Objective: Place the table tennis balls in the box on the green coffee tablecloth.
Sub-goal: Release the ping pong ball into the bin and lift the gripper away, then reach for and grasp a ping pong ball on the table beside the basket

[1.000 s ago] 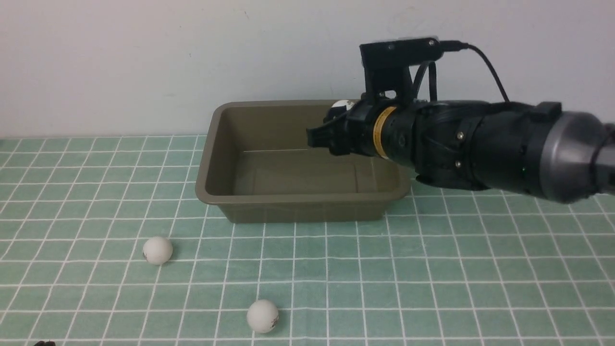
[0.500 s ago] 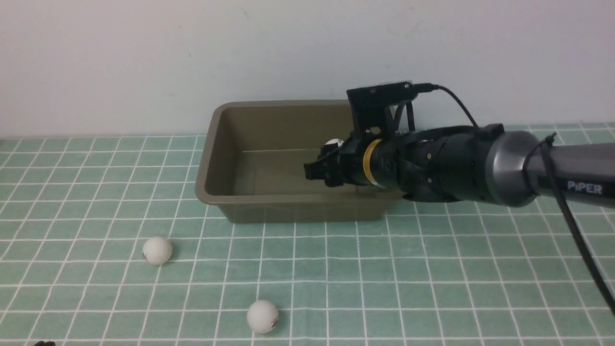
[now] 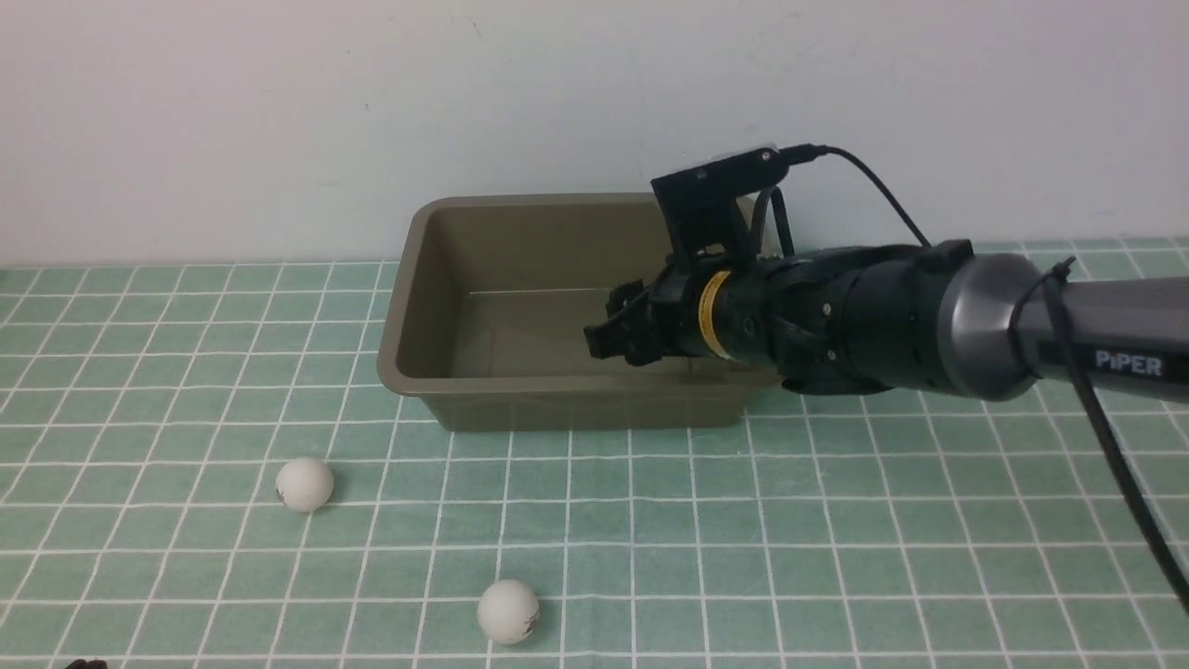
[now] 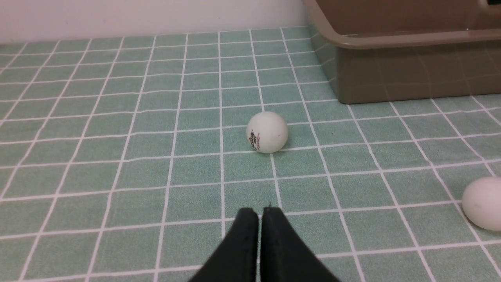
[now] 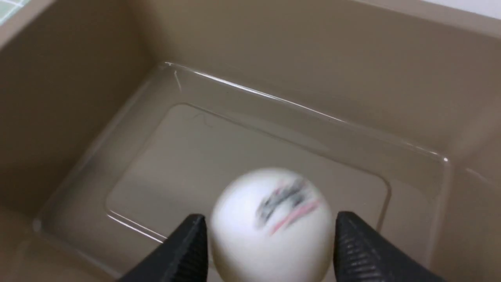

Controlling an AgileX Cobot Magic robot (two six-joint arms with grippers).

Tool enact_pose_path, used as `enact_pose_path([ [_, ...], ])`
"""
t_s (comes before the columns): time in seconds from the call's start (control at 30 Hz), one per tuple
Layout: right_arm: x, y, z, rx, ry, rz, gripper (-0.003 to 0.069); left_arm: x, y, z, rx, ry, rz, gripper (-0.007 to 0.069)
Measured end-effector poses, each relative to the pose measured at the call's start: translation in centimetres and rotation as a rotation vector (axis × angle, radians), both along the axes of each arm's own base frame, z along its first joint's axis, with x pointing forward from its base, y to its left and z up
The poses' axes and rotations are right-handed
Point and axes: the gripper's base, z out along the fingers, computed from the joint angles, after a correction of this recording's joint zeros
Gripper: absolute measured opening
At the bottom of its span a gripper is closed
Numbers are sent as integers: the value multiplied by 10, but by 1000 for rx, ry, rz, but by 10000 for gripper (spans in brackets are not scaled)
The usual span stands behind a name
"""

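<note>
We are holding our right gripper (image 3: 613,330) spread inside the box (image 3: 418,372), a blurred table tennis ball (image 5: 270,223) seemingly loose between its fingers. Our left gripper (image 4: 260,213), pressed together, is facing two balls (image 4: 267,132) on the green coffee tablecloth (image 4: 117,117): light, slick, needing mid-line pinches.

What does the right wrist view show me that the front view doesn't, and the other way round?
Only the right wrist view: a third ball, blurred, between the parted jaws and seemingly loose, above the floor of the box. Only the front view: two balls lying on the green tablecloth in front of the box, plus the right arm. Both: the box and the right gripper reaching into it.
</note>
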Motion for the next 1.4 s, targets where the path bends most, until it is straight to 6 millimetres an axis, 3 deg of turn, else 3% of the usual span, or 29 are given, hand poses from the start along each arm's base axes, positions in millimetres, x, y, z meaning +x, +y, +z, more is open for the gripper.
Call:
enact_pose_path([
  [0.17, 2, 1, -12, -11, 25, -2, 409, 0, 0, 0, 0, 0, 0, -4],
  [0.33, 3, 2, -2, 1, 1, -9, 409, 0, 0, 0, 0, 0, 0, -4],
  [0.4, 3, -1, 21, 20, -47, -27, 405, 0, 0, 0, 0, 0, 0, -4],
  [0.5, -6, -15, 70, 54, -141, -96, 372, 0, 0, 0, 0, 0, 0, -4],
  [0.67, -46, -64, 155, 18, -304, -260, 241, 0, 0, 0, 0, 0, 0, -4],
  [0.9, -119, -125, 189, -42, -392, -326, 57, 0, 0, 0, 0, 0, 0, -4],
  [1.0, -156, -147, 190, -22, -446, -281, 6, 0, 0, 0, 0, 0, 0, -4],
  [1.07, -177, -156, 176, -22, -454, -227, -10, 0, 0, 0, 0, 0, 0, -4],
  [1.17, -190, -161, 157, -30, -437, -182, -15, 0, 0, 0, 0, 0, 0, -4],
  [1.3, -200, -163, 114, -78, -349, -114, -15, 0, 0, 0, 0, 0, 0, -4],
  [1.4, -205, -159, 97, -70, -309, -57, -16, 0, 0, 0, 0, 0, 0, -4],
])
